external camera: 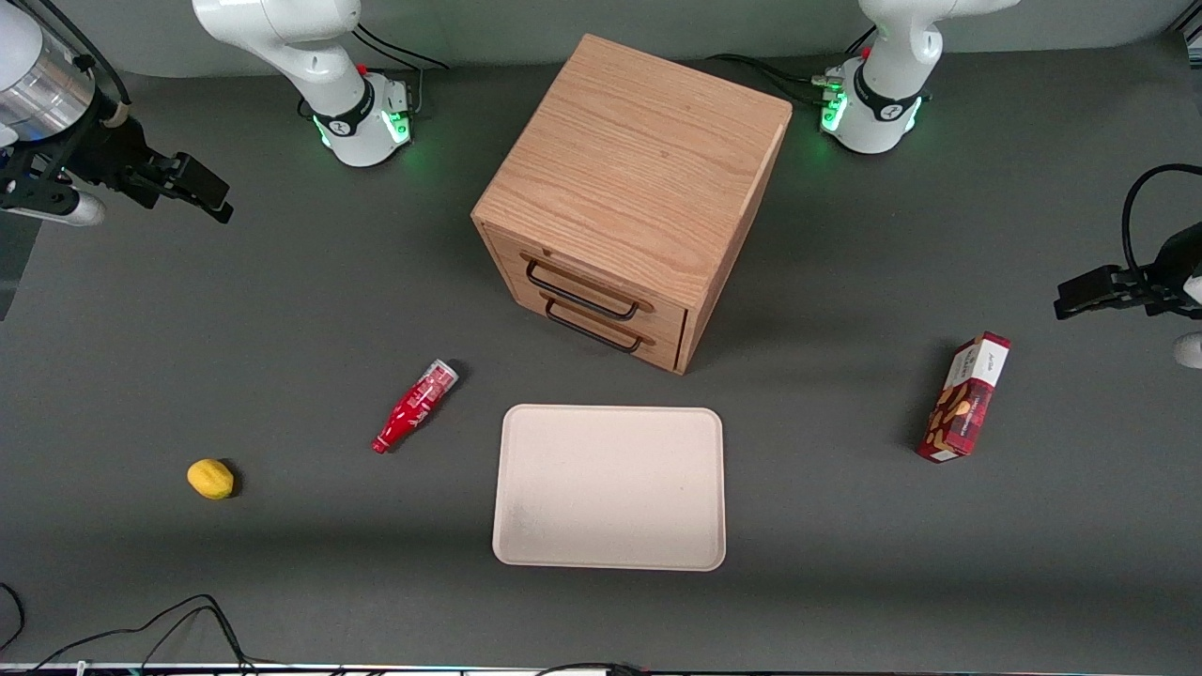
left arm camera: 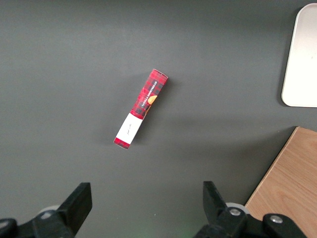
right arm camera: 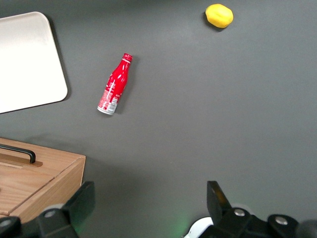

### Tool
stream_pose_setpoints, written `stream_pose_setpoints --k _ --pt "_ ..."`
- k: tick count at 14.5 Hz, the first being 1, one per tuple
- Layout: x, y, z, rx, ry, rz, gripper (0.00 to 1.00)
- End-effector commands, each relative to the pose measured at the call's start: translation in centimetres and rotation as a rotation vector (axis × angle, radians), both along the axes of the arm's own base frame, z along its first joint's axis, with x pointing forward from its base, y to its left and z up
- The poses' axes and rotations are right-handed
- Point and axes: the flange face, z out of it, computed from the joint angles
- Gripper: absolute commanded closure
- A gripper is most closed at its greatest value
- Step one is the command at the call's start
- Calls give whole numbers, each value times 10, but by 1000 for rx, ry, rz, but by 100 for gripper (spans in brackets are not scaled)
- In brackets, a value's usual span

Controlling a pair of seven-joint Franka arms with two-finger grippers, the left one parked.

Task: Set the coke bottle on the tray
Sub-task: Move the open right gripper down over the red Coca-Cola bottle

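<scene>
Dark grey matte tabletop (external camera: 282,310) fills the scene, smooth and even all the way across. Lying flat on it is the coke bottle (external camera: 414,407), a slim glossy red shape with white lettering. Its long axis runs on a diagonal: the red cap end is nearer the front camera, the pale clear base is farther from it and angled toward the wooden drawer cabinet (external camera: 631,192). Just beside the bottle, but apart from it, sits the tray (external camera: 610,486), a wide flat beige rectangle with rounded corners and a low raised rim, its surface bare. Open grey surface surrounds the bottle on every side, with a strip of bare tabletop between it and the tray's nearest edge.

The oak-grained cabinet is boxy, with two dark wire handles on its drawer fronts, and the tray lies in front of it. A small rounded yellow lemon (external camera: 210,479) rests toward the working arm's end, well apart from the bottle. A red rectangular snack box (external camera: 964,397) lies toward the parked arm's end.

The tool (external camera: 208,192) hangs high above the working arm's end of the tabletop, well clear of the bottle, fingers spread wide and holding nothing.
</scene>
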Motion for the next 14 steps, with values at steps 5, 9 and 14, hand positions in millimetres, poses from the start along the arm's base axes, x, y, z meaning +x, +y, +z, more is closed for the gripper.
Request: stream_pose_setpoints --k 5,9,14 --pt "5 1 15 35 18 14 0" --pt "8 10 13 82 18 13 0" --pt "89 70 -102 103 57 -217 0"
